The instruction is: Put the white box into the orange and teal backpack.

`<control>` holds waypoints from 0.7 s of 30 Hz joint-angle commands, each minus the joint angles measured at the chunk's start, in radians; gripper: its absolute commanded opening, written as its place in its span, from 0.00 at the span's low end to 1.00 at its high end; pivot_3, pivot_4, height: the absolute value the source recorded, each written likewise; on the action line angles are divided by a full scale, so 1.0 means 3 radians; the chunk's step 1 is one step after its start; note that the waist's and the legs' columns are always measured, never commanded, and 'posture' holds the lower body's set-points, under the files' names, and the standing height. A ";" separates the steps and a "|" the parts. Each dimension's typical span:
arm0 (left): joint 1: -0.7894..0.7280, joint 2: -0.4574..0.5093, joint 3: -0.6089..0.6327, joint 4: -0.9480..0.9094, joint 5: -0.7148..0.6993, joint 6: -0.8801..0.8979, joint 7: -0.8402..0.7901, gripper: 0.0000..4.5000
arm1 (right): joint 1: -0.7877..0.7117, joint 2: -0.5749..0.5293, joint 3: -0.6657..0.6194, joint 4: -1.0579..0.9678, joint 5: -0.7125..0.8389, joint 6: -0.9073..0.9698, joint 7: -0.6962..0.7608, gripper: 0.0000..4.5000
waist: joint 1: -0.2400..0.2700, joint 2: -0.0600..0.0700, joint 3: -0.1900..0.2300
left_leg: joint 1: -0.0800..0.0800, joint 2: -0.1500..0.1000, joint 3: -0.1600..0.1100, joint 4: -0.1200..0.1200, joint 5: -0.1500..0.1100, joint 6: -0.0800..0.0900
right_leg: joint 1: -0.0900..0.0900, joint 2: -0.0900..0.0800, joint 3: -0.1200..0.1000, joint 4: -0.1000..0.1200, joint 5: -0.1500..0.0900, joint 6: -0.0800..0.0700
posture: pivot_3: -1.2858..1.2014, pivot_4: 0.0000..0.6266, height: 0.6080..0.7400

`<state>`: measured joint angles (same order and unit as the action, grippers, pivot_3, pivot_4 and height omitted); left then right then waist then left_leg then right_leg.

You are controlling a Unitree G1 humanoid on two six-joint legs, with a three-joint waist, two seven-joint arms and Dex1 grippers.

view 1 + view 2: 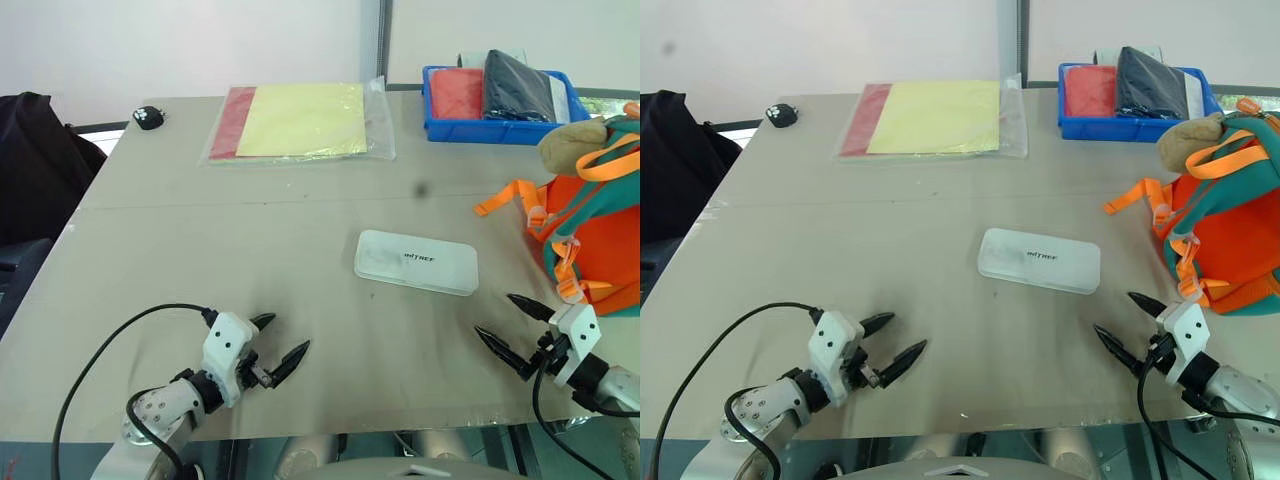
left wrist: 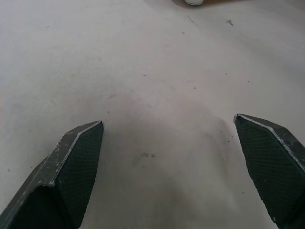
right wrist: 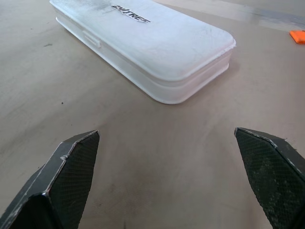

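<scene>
The white box lies flat and closed in the middle of the table, dark lettering on its lid; the right wrist view shows it a short way ahead of the fingers. The orange and teal backpack stands at the table's right edge, a tan plush head on top. My right gripper hovers open near the front edge, just right of and in front of the box, empty. My left gripper is open at the front left over bare table, well apart from the box.
A clear sleeve of yellow and red sheets lies at the back centre. A blue plastic bin with red and dark items stands at the back right. A small black object sits at the back left corner. A dark chair stands off the left side.
</scene>
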<state>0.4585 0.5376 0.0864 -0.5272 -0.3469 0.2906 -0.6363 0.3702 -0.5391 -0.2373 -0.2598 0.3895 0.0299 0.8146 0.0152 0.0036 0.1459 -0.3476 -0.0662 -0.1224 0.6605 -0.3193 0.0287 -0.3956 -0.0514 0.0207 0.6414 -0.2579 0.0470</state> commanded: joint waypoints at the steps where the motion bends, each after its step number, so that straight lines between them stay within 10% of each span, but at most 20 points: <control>1: 0.0027 0.0002 0.0079 -0.0125 -0.0046 -0.0027 -0.0002 1.00 | 0.0032 -0.0031 -0.0038 -0.0031 0.0077 -0.0024 0.0077 1.00 | 0.0000 0.0000 0.0000 | 0.0000 0.0000 0.0000 0.0000 0.0000 0.0000 | 0.0000 0.0000 0.0000 0.0000 0.0000 0.0000 | 0.52 0.24 1.00; 21: 0.0034 -0.0068 0.0078 -0.0116 -0.0065 -0.0019 0.0073 1.00 | -0.0087 -0.0062 -0.0059 0.0082 0.0076 0.0065 0.0051 1.00 | -0.0001 0.0000 0.0000 | 0.0001 0.0000 0.0001 0.0000 0.0000 0.0000 | 0.0000 0.0000 0.0000 0.0000 0.0000 0.0000 | 0.52 0.24 1.00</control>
<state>0.4679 0.5175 0.0892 -0.5292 -0.3553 0.2918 -0.6148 0.3456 -0.5469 -0.2373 -0.2195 0.3975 0.0469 0.8262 0.0150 0.0037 0.1460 -0.3475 -0.0662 -0.1222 0.6605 -0.3193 0.0287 -0.3957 -0.0513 0.0208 0.6415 -0.2578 0.0469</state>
